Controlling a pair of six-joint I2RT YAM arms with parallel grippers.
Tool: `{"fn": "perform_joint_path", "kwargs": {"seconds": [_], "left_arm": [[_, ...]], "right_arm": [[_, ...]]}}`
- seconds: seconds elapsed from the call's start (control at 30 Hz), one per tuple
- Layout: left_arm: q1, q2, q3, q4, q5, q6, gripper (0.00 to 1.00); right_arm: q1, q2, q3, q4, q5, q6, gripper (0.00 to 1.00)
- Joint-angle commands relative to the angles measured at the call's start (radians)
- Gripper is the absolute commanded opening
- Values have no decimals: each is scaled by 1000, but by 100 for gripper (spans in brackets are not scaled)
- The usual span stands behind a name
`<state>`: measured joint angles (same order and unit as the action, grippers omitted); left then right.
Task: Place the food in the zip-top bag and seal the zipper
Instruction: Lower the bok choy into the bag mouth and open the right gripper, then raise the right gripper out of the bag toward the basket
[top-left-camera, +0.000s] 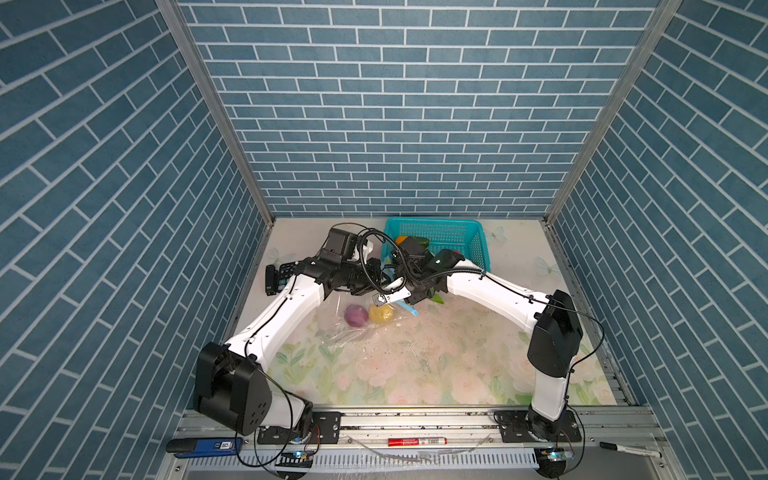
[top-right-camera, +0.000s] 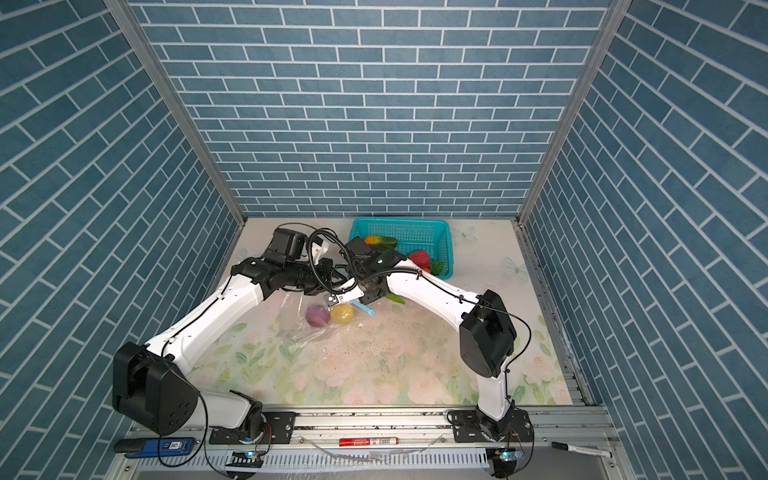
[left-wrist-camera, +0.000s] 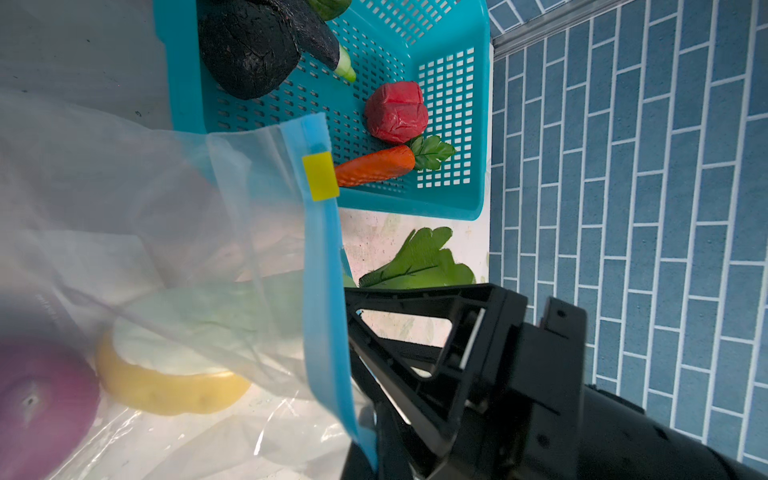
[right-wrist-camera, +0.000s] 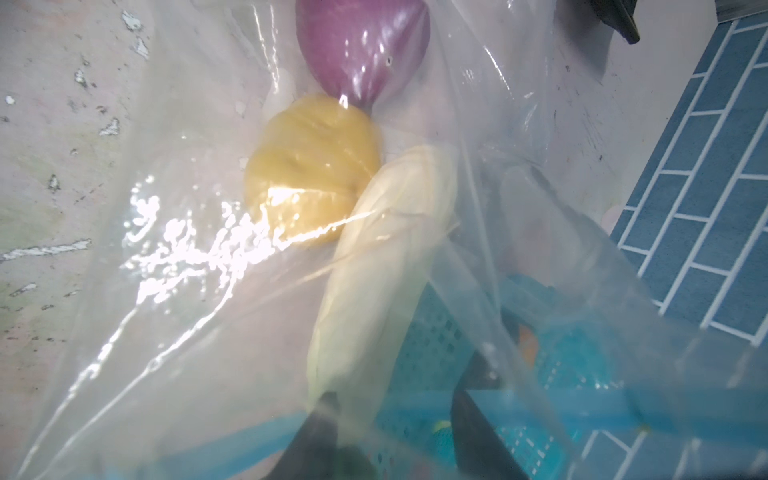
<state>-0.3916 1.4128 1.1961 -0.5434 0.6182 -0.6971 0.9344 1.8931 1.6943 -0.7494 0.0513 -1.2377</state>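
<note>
The left gripper (top-left-camera: 376, 289) was clenched on the zip-top bag (left-wrist-camera: 158, 199) at its blue zipper (left-wrist-camera: 322, 291), holding the mouth above the bench (top-left-camera: 415, 365). The right gripper (right-wrist-camera: 395, 399) grasped a white-stalked leafy vegetable (right-wrist-camera: 374, 270) inside the bag, beside the yellow fruit (right-wrist-camera: 311, 166) and purple onion (right-wrist-camera: 361, 45).

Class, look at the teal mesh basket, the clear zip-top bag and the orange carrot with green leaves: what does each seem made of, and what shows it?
Teal mesh basket: rigid, smooth moulded plastic; even grid of holes. Clear zip-top bag: thin soft plastic film; creased, glary. Orange carrot with green leaves: probably toy plastic or foam; ridged, dull skin.
</note>
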Motion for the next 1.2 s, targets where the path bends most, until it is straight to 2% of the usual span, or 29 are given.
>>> {"fn": "perform_joint_path", "kwargs": {"seconds": [0.0,0.17,0.3,0.43,0.5,0.67,0.9,1.03,1.17], "left_arm": [[-10,-18,-9,23,5,4,0],[-8,-14,-15,31,3,8,0],[-7,-12,-18,44,5,5,0],[-7,-8,-15,51,8,6,0],[-6,-9,-17,56,11,8,0],[-6,-20,-27,79,20,1,0],[-3,-54,-34,138,53,-27,0],[2,-85,-37,163,57,-42,0],[15,-116,-75,244,73,-89,0]], "right_arm": [[12,-5,39,12,-50,6,46],[-1,-79,-21,66,-80,39,48],[-20,-149,-87,130,-53,101,51],[-32,-249,-211,250,-12,176,53],[-41,-305,-284,311,-32,234,55],[-69,-409,-367,372,-80,471,58],[-144,-408,-285,279,-184,757,56],[-164,-389,-206,197,-112,988,52],[-165,-399,-184,111,-48,1285,53]]}}
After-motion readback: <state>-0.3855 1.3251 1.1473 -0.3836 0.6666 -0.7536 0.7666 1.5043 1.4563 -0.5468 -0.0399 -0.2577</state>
